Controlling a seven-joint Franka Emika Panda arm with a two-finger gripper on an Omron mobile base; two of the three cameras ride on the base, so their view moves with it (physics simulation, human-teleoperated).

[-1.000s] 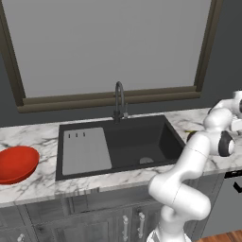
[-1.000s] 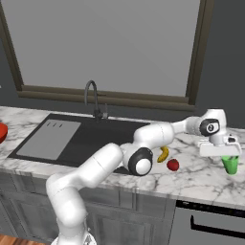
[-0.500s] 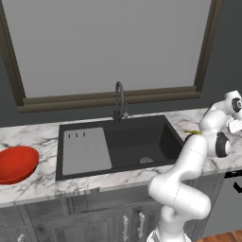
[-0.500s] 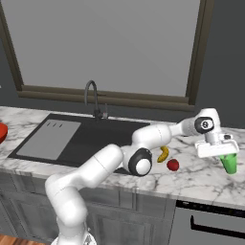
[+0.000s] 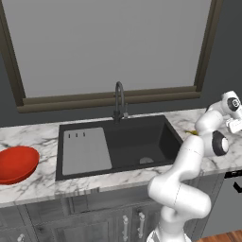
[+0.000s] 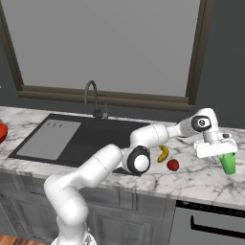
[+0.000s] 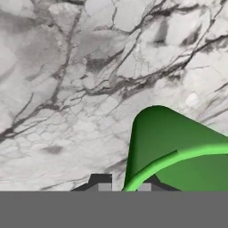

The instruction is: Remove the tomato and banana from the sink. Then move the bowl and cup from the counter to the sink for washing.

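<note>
Green tapered cup [image 6: 228, 163], glossy, handleless, stands upright on the marble tabletop [image 6: 201, 179] directly under the claw [image 6: 226, 154]. Claw clamped on its rim, apparently one finger inside. A second ago the jaws stood wide above it.
</note>
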